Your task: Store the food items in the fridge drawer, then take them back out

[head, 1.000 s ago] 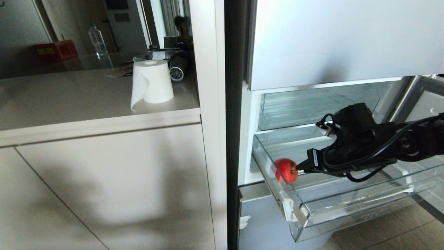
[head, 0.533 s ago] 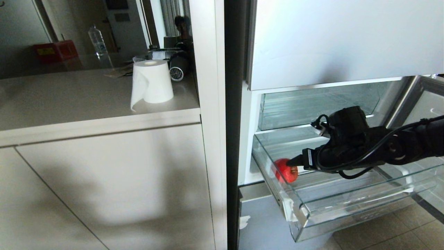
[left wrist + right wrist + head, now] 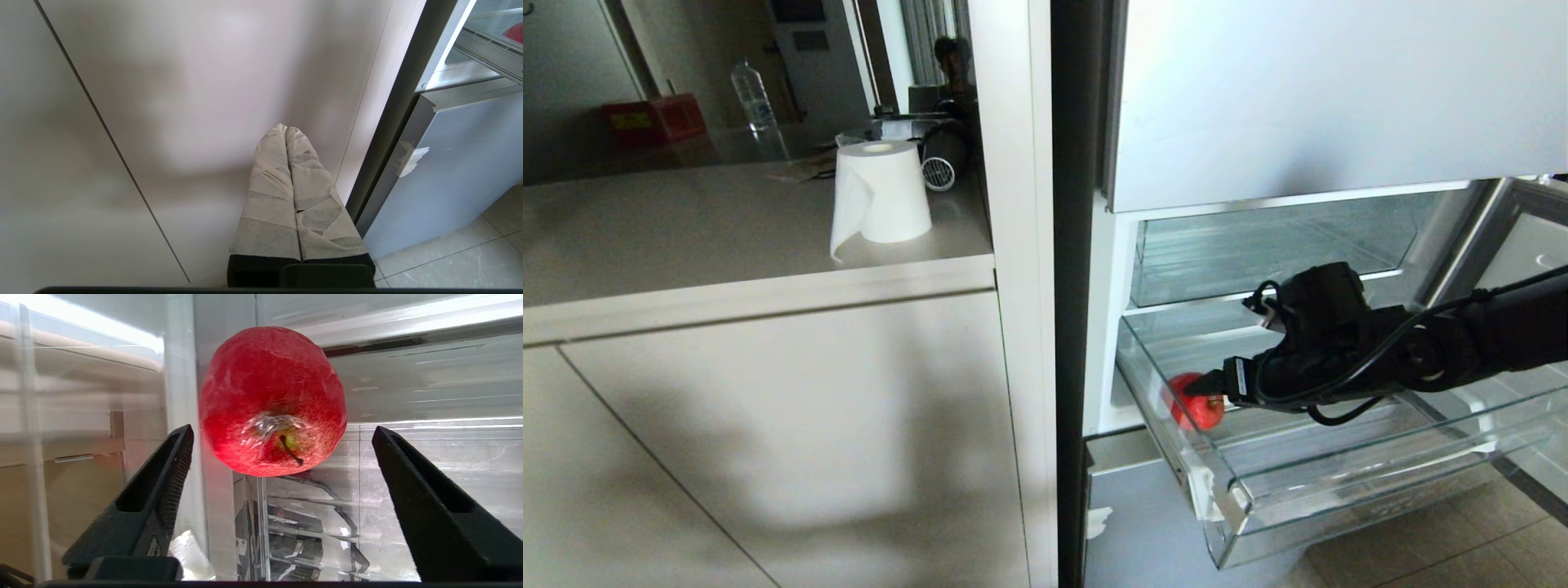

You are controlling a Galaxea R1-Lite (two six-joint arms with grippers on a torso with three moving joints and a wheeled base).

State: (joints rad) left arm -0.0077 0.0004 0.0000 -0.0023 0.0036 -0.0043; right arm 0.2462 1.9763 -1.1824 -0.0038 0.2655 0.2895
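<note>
- Since a second ago right gripper (image 3: 1213, 382) moved left over the apple (image 3: 1194, 402), its jaws spread; arm dropped lower into the fridge drawer (image 3: 1347, 482); apple still sits at the drawer's left end.
- Left gripper (image 3: 286, 130): parked low in front of the cabinet door (image 3: 163, 102), taped fingers pressed together, holding nothing. Idle because the right arm does the work alone.
- Toilet roll (image 3: 882, 192) on the counter (image 3: 686, 237), water bottle (image 3: 752, 94) further back; neither is involved.
- Apple: resting on drawer floor against left wall, stem end towards the gripper. In the right wrist view it (image 3: 273, 401) sits beyond and between the fingertips (image 3: 179, 437), no contact visible.
- Jaws wide so the arm can move in around the fruit and grasp it.
- Judgement: storing step for this fruit looks done; second fruit not in view.
</note>
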